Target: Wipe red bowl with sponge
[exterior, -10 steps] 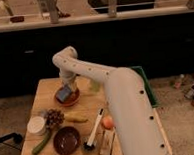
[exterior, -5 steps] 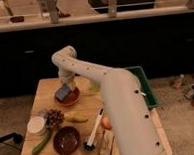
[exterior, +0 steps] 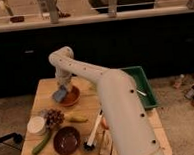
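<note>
The red bowl point(exterior: 70, 97) sits on the wooden table point(exterior: 46, 90), near its far left corner. My gripper point(exterior: 63, 89) reaches down from the white arm to the bowl's left rim. It holds the grey-blue sponge point(exterior: 59, 94), which rests tilted against the left side of the bowl. The arm hides the table's right part.
A darker maroon bowl point(exterior: 67, 140) stands at the front. A round white container point(exterior: 36, 126) and a bunch of grapes point(exterior: 53, 117) lie at the left. A green vegetable point(exterior: 41, 144), a banana point(exterior: 77, 119) and a brush point(exterior: 93, 133) lie nearby. A green bin point(exterior: 143, 87) is at the right.
The gripper with the sponge has shifted slightly left and down along the red bowl's left rim. Nothing else has moved.
</note>
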Action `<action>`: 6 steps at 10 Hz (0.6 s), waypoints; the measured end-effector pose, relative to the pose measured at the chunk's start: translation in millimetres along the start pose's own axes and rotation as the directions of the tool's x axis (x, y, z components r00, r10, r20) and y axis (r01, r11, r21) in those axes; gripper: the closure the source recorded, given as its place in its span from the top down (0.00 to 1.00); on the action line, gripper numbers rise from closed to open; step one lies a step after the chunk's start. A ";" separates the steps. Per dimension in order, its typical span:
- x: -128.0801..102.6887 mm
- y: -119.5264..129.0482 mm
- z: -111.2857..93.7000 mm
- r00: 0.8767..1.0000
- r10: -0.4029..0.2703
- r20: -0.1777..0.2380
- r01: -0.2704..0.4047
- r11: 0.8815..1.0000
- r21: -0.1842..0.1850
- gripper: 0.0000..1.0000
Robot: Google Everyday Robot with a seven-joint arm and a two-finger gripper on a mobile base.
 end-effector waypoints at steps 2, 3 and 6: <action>-8.3 11.4 0.8 1.000 -0.021 0.016 0.022 1.000 -0.022 0.00; -8.5 17.0 1.6 1.000 -0.024 0.018 0.025 0.999 -0.035 0.00; 2.4 33.9 0.0 1.000 -0.006 0.005 0.007 0.998 -0.061 0.00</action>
